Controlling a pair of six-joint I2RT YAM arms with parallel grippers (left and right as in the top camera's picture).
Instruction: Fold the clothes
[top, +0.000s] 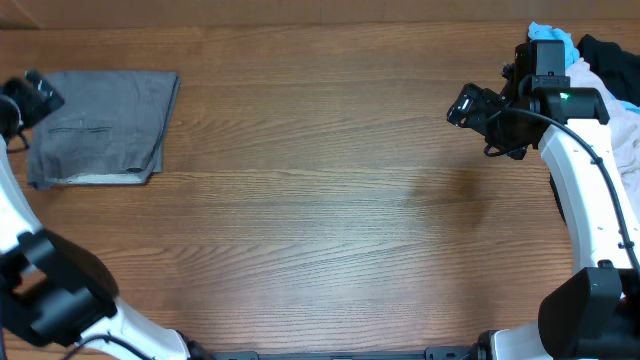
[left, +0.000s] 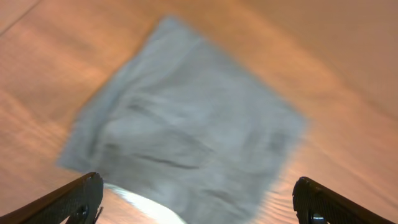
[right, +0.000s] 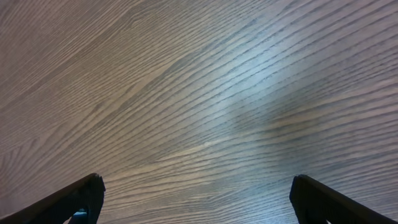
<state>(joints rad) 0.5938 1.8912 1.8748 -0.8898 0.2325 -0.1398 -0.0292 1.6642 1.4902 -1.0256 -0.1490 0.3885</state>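
The gray shorts (top: 102, 127) lie folded into a flat rectangle at the far left of the table, slit pocket facing up. In the left wrist view the shorts (left: 186, 137) look blurred, with a pale strip of waistband lining at their near edge. My left gripper (top: 35, 95) hovers over the fold's left edge, and its jaws (left: 198, 202) stand wide open with nothing between them. My right gripper (top: 468, 105) is at the far right, above bare wood, open and empty (right: 196, 202).
A heap of other clothing sits at the back right corner behind the right arm: a light-blue cloth (top: 556, 35), a black item (top: 610, 58) and a whitish garment (top: 628, 140). The wooden table (top: 320, 220) stretches between the two arms.
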